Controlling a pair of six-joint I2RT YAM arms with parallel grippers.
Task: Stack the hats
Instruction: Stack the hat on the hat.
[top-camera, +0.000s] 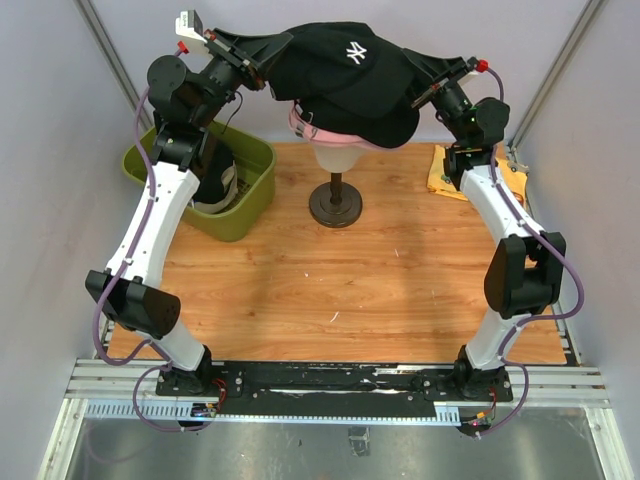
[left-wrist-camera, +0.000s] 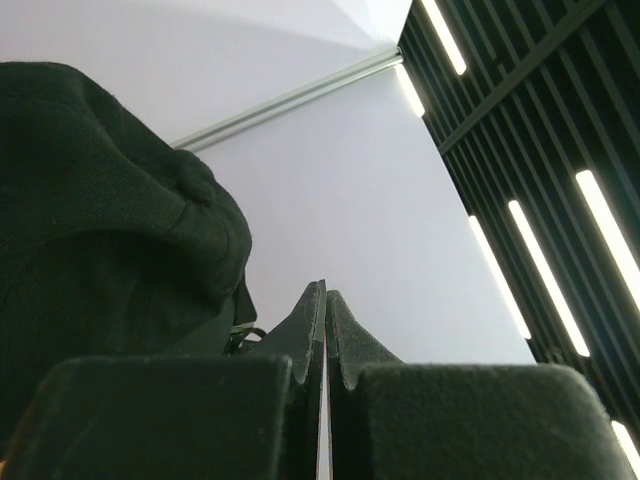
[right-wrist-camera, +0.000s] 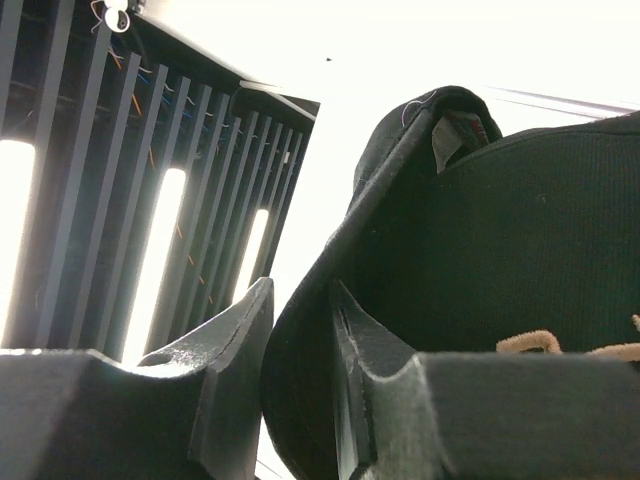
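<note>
A black hat (top-camera: 345, 70) with a white logo sits high over a pink hat (top-camera: 308, 127) on the cream mannequin head (top-camera: 336, 155). My left gripper (top-camera: 275, 50) is at the black hat's left edge. In the left wrist view its jaws (left-wrist-camera: 325, 292) are shut, nothing shows between them, and the black hat (left-wrist-camera: 100, 220) bulges beside them on the left. My right gripper (top-camera: 420, 72) is at the hat's right edge. Its jaws (right-wrist-camera: 300, 290) stand apart, and the black hat's rim (right-wrist-camera: 330, 260) runs between the fingers against the right one.
An olive-green bin (top-camera: 250, 205) stands at the back left behind my left arm, with a dark hat (top-camera: 218, 182) inside. A yellow-orange fabric piece (top-camera: 438, 172) lies at the back right by my right arm. The mannequin's dark stand (top-camera: 335, 207) is on the wooden table.
</note>
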